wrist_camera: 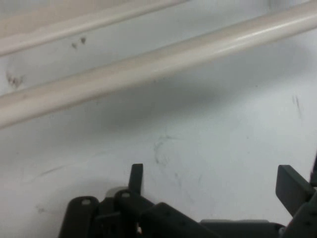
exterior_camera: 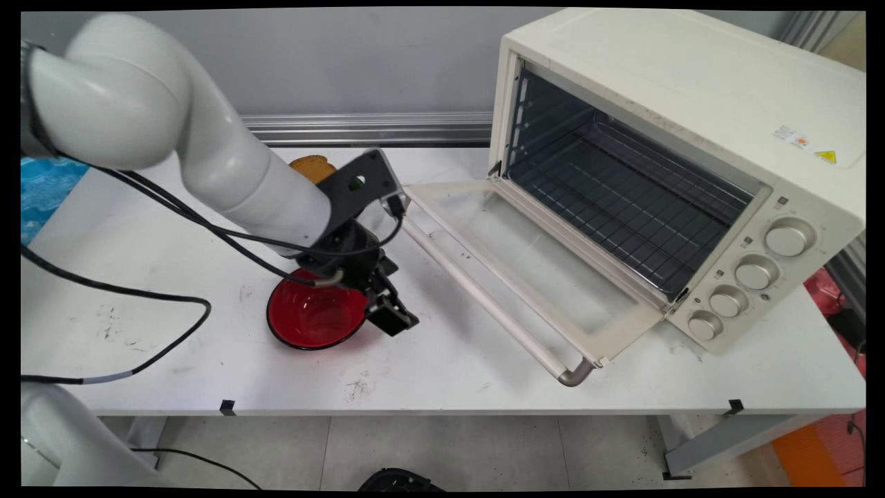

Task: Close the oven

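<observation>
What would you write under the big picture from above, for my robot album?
Robot gripper open beside a red bowl, next to a toaster oven with its door folded down.

The white bench (exterior_camera: pixel 456 360) is scuffed with dark marks, thickest near its front edge and on its left part. A red bowl (exterior_camera: pixel 314 317) with a dark rim sits left of centre on it, and a cream toaster oven (exterior_camera: pixel 691 124) stands on the right part, its door (exterior_camera: pixel 525 270) folded down flat toward the bowl with the handle bar (exterior_camera: pixel 484 304) just above the surface. A brown, bread-like item (exterior_camera: pixel 312 166) lies near the back edge, partly hidden, and black cables (exterior_camera: pixel 138 297) trail over the left part.
</observation>
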You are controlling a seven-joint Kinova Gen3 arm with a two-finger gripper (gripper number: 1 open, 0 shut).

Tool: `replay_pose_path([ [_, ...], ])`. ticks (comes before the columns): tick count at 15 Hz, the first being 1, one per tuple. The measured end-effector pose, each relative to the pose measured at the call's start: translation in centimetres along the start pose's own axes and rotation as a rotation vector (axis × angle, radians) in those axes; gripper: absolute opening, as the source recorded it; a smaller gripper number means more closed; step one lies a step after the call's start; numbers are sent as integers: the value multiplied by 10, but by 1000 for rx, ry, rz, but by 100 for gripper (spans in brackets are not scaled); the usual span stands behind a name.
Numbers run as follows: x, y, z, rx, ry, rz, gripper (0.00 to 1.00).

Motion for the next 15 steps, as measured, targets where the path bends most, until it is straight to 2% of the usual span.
replay_pose_path([
  [5, 4, 0, 25, -3, 15, -31, 100],
  [15, 7, -2, 56, -5, 50, -64, 100],
])
